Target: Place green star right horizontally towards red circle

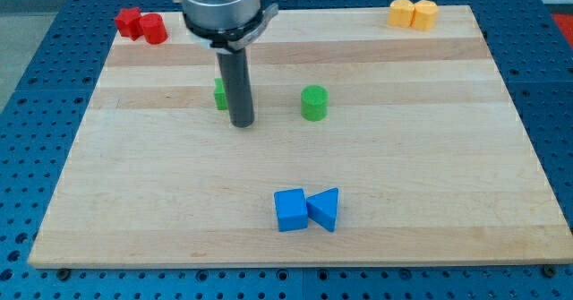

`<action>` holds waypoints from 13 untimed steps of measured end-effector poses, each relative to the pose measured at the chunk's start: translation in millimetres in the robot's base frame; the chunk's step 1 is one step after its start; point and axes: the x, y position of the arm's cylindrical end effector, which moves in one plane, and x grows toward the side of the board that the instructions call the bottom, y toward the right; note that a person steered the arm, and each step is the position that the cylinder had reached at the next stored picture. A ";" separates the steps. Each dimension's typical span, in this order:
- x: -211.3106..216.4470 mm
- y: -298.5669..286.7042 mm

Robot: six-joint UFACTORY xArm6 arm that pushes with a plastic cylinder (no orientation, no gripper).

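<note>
My tip (243, 124) rests on the board just to the view's right of a green block (219, 94). The rod hides most of this block, so its shape cannot be made out; it looks to be touching the rod. A green cylinder (314, 103) stands apart, further toward the view's right. Two red blocks sit together at the board's top left corner: a rounded one (154, 29) and a more angular one (130, 21) on its left.
Two yellow blocks (413, 14) sit together at the top right corner. A blue cube (290, 210) and a blue triangular block (325, 210) touch each other near the bottom middle. The wooden board (430, 157) lies on a blue perforated table.
</note>
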 end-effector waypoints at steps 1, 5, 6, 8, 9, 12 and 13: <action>-9.8 -38.9; 7.8 -32.5; -19.3 -17.9; -67.0 -17.2; -60.1 10.5; -129.8 12.4; -94.5 16.5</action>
